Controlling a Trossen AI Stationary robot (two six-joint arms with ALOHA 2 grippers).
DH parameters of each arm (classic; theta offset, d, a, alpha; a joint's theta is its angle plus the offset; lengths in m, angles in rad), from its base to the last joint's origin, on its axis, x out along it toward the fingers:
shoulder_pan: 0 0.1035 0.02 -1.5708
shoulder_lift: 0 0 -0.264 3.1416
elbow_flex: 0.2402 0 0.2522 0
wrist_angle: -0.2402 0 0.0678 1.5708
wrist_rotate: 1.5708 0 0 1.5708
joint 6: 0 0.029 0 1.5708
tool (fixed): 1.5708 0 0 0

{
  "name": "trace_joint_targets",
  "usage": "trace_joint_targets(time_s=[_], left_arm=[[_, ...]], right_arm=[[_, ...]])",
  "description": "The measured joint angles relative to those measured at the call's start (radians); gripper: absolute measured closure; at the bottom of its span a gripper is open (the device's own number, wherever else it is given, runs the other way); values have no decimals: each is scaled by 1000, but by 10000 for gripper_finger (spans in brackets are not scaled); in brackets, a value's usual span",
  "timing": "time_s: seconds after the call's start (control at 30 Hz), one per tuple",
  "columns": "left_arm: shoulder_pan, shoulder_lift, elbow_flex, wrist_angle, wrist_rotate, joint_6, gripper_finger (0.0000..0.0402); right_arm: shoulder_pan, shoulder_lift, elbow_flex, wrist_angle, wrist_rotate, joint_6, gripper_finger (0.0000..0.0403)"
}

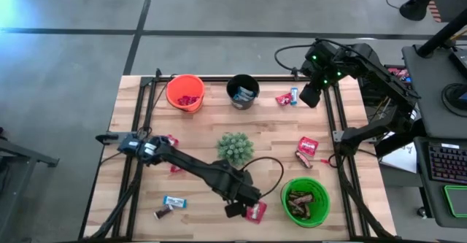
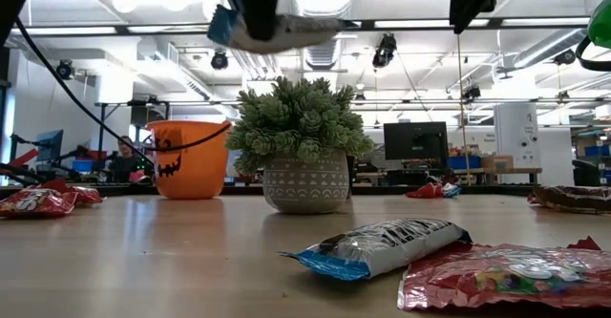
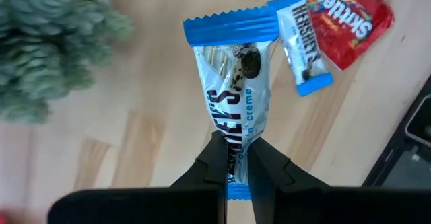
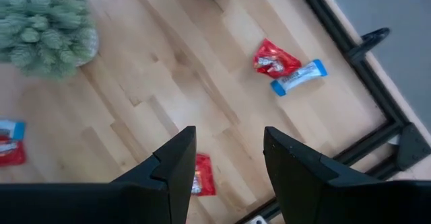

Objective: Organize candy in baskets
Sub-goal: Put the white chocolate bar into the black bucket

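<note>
near the table's [image 1: 131, 221] front edge, the left gripper [image 3: 236, 162] is clenched on one crimped end of a blue-and-silver candy bar [image 3: 237, 89], likely light, limp and slippery, while the right gripper [image 4: 227, 158] waits released over the far right corner.

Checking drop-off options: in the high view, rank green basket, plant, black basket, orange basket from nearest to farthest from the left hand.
From the left hand, shut on a blue-and-silver candy:
1. Plant, mid-table.
2. Green basket, to its right.
3. Black basket, far edge.
4. Orange basket, far-left; similar range, ranking tentative.
</note>
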Motion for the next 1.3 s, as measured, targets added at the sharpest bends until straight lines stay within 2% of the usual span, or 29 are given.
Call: trace_joint_targets(time_s=[0.2, 0.7, 0.93, 1.07, 1.3], left_arm=[[17, -57, -1, -48, -41, 36, 396], [104, -280, -1, -54, -254, 167, 396], [161, -357, -1, -54, -347, 272, 396], [202, -387, -1, -54, -398, 349, 396], [306, -419, -2, -54, -421, 504, 396]], right_arm=[[0, 0, 0, 6, -106, -26, 241], [0, 0, 0, 101, -120, -42, 241], [0, 0, 0, 263, -275, -34, 241], [0, 0, 0, 354, -318, 0, 241], [34, 2, 0, 557, -372, 103, 241]])
